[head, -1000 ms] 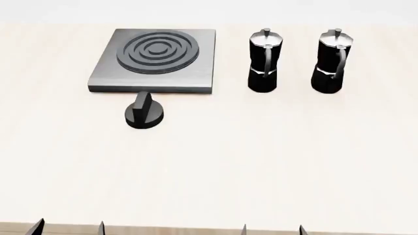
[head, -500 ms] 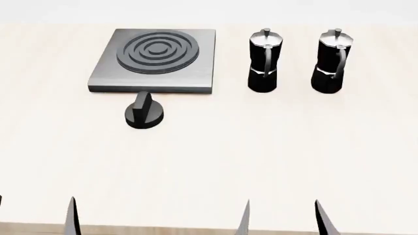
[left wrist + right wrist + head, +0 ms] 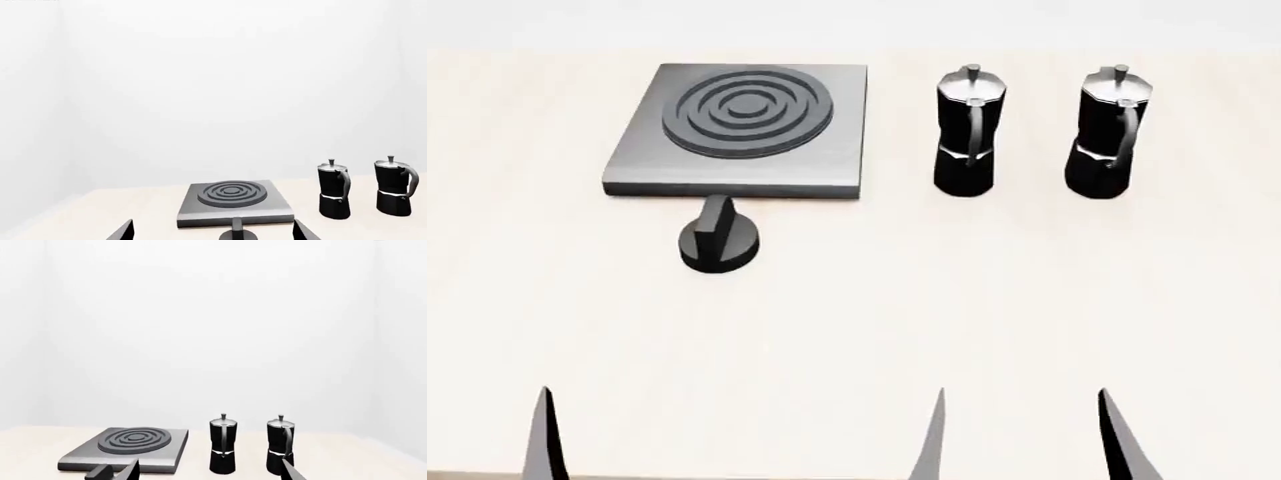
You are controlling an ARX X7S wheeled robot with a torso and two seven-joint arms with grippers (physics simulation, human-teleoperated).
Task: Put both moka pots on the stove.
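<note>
Head view: both glossy black faceted moka pots (image 3: 969, 130) (image 3: 1113, 131) stand beside the brushed grey ringed stove (image 3: 738, 128); I hold both arms' fingers (image 3: 546, 440) (image 3: 1122, 445) spread, empty, for reaching.

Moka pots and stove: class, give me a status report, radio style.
Left gripper and right gripper open, holding nothing. Both pots upright on the table, beside the stove, not on it. Knob in front of stove; nothing blocks the pots.

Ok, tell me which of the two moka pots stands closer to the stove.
The left moka pot, the one right beside the stove. The other moka pot stands further right, with the first pot between it and the plate. Both are upright on the table.
</note>
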